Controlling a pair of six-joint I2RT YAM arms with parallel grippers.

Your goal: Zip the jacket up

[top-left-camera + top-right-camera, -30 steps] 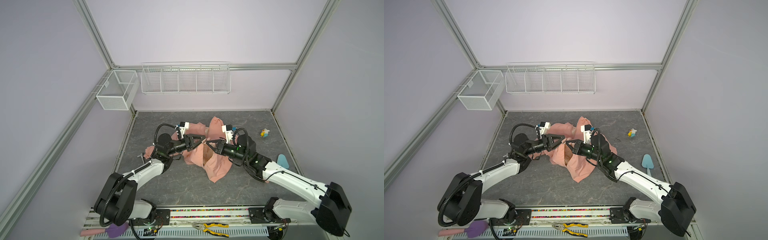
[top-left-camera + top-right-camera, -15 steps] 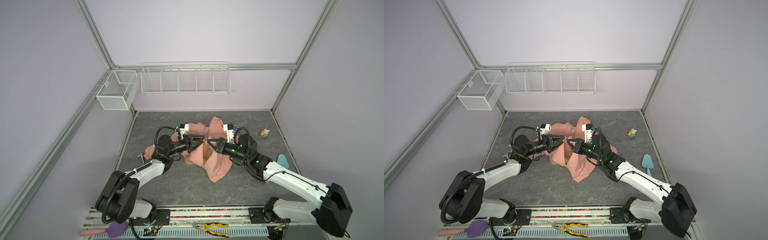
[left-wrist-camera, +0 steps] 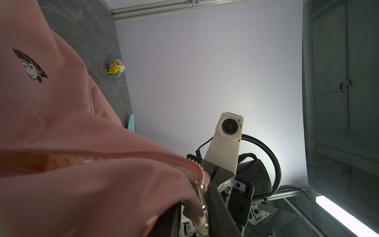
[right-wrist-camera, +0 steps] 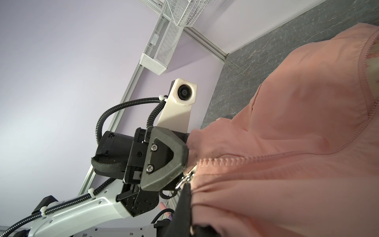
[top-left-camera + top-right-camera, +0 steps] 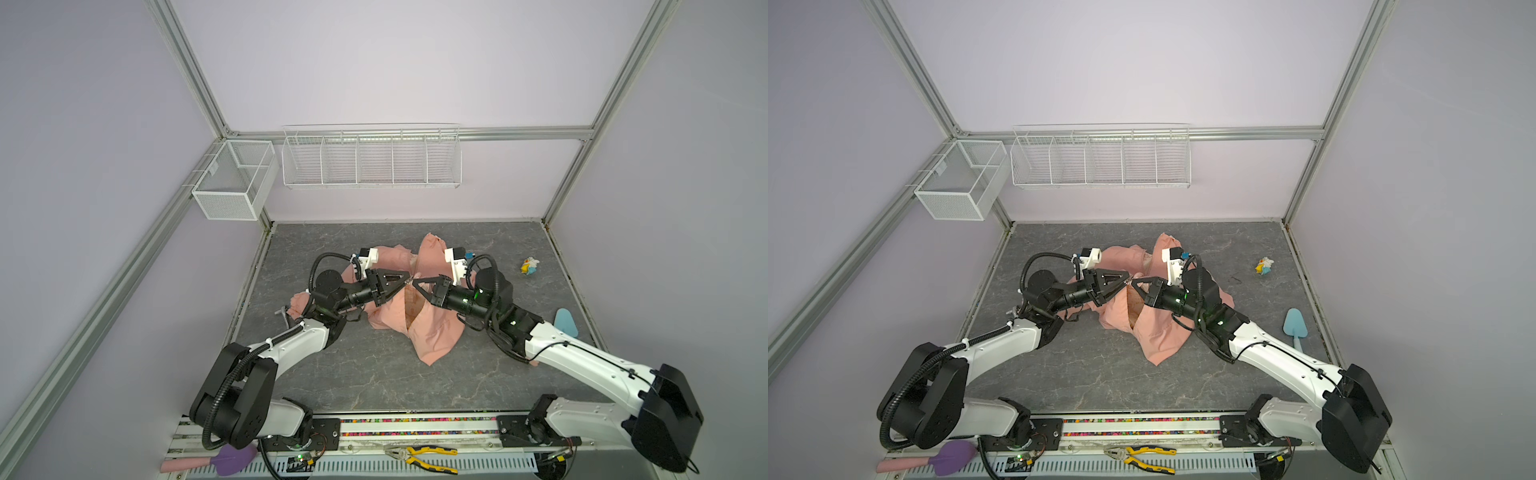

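Mid-frame, left gripper (image 5: 404,284) nearly closed, pinching jacket (image 5: 434,332) zipper edge; right gripper (image 5: 414,284) fully closed on same edge. Grey marbled tabletop (image 5: 374,374), lilac walls (image 5: 374,62).

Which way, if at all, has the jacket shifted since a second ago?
No: the jacket keeps its lower hem corner at the same spot on the table, just as far from the duck toy.

Left hand (image 5: 399,285), right hand (image 5: 416,284), tips together.
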